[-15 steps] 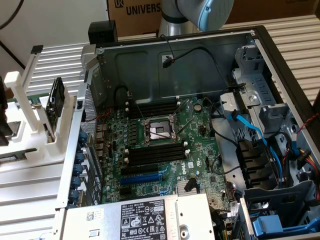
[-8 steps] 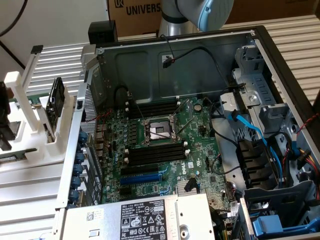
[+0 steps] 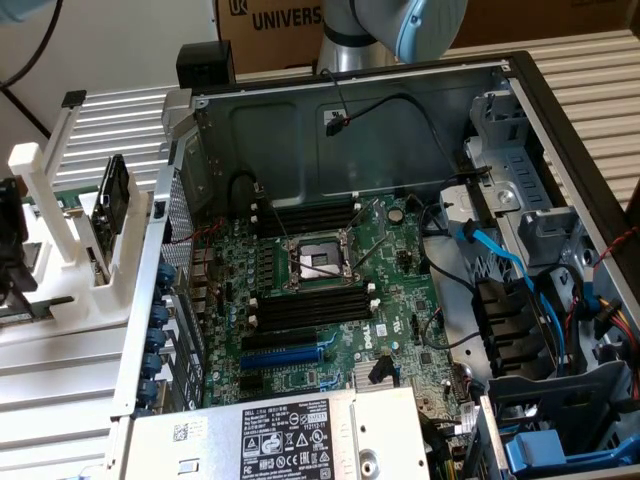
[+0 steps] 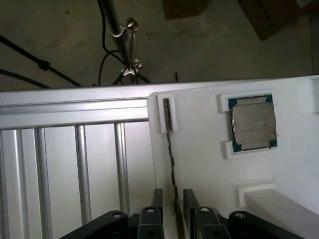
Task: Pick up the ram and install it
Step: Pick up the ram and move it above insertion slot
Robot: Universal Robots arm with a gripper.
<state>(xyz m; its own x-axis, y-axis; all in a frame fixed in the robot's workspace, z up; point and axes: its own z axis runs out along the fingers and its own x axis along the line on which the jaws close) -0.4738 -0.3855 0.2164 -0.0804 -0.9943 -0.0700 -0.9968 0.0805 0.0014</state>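
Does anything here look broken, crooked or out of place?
Nothing stands out. The thin dark-green memory stick stands on edge in its white plastic holder, straddled by the open gripper. The square silver processor chip lies straight in that holder. The motherboard's long black slots look empty, undamaged.

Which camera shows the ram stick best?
The wrist view: the ram stands edge-on in its white holder, between the gripper's open fingers. At the exterior view's left edge, it is too small to tell.

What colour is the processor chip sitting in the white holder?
The processor chip is silver with a blue-green edge, best seen in the wrist view.
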